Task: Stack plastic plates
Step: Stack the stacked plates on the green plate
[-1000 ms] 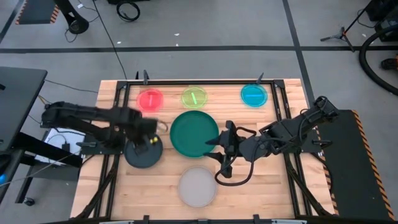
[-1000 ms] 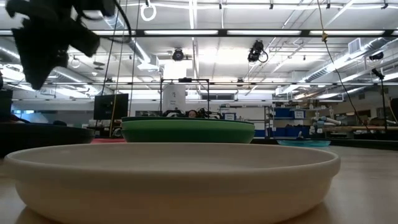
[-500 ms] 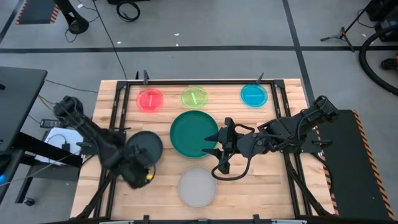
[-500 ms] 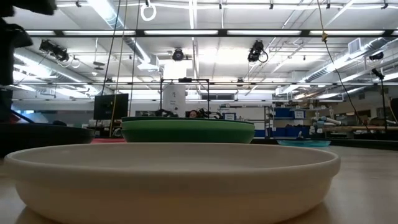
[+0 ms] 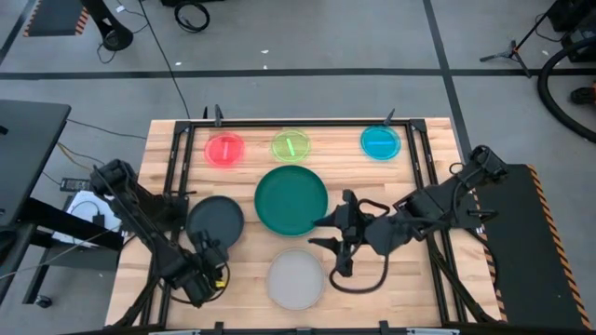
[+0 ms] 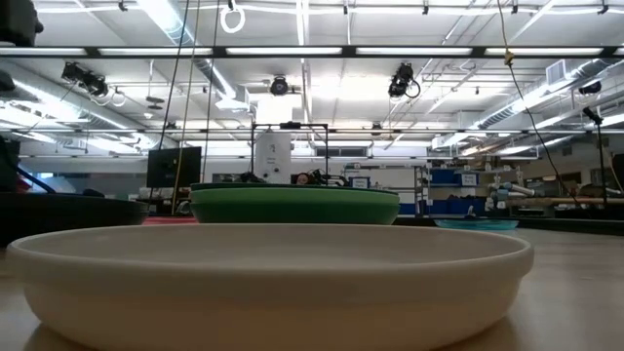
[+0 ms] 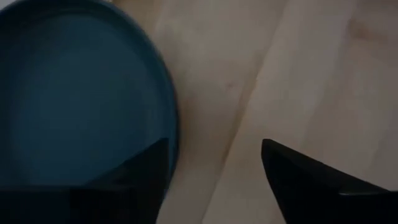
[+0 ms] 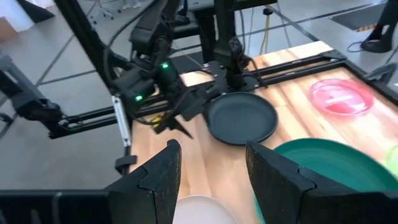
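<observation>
Six plates rest flat on the wooden table. A large green plate (image 5: 291, 199) is in the middle, a black plate (image 5: 215, 221) left of it and a pale grey plate (image 5: 296, 278) nearer. Small red (image 5: 225, 149), yellow-green (image 5: 291, 145) and blue (image 5: 380, 141) plates line the far side. My left gripper (image 5: 207, 247) is open, just on the near side of the black plate's rim (image 7: 171, 118). My right gripper (image 5: 330, 245) is open between the green plate's near right edge and the grey plate (image 8: 199, 210), touching neither.
A black metal frame (image 5: 410, 140) runs along the table's far and side edges. Bare wood shows on the table's near left and near right. In the low view the grey plate (image 6: 273, 273) fills the foreground, with the green plate (image 6: 292, 205) behind it.
My left arm has swung away from above the black plate toward the table's near left edge, and the plate stays on the table. My right gripper has shifted a little toward the near edge, staying open.
</observation>
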Robot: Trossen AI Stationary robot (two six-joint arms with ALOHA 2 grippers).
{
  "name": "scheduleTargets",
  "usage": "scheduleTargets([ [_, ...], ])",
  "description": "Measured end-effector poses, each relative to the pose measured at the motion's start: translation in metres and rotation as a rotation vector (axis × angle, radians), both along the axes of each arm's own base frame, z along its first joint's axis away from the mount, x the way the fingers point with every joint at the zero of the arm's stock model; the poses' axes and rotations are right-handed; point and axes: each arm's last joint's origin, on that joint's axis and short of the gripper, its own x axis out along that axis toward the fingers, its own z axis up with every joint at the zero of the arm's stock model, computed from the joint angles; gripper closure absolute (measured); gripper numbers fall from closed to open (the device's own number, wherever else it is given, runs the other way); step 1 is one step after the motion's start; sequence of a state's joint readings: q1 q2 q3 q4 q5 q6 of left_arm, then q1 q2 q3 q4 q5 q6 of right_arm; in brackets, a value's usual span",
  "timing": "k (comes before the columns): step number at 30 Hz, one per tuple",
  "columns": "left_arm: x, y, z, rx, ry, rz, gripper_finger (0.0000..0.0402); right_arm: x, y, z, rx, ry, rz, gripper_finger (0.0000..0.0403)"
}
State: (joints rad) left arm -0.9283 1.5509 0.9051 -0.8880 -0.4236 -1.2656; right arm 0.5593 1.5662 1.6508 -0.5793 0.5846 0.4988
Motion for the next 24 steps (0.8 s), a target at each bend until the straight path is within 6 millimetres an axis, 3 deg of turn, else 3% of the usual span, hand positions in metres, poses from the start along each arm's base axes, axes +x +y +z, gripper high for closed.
scheduleTargets([
  [5, 0.000, 0.010, -0.012, 0.012, 0.022, 0.102, 0.0129, -0.004, 0.008, -0.001, 0.015, -0.001, 0.009, 0.0215],
  [9, -0.003, 0.022, -0.030, -0.001, 0.053, 0.157, 0.0149, -0.005, 0.007, -0.001, -0.001, -0.008, -0.024, 0.0215],
  [14, -0.005, 0.032, -0.039, 0.044, 0.059, 0.143, 0.0177, -0.004, 0.007, -0.001, -0.005, -0.009, -0.028, 0.0216],
  [19, -0.007, 0.037, -0.044, 0.100, 0.087, 0.052, 0.0222, -0.004, 0.008, -0.007, -0.012, 0.006, -0.029, 0.0220],
  [24, -0.008, 0.038, -0.045, 0.107, 0.110, 0.029, 0.0296, -0.005, 0.010, -0.006, -0.003, 0.001, -0.011, 0.0235],
])
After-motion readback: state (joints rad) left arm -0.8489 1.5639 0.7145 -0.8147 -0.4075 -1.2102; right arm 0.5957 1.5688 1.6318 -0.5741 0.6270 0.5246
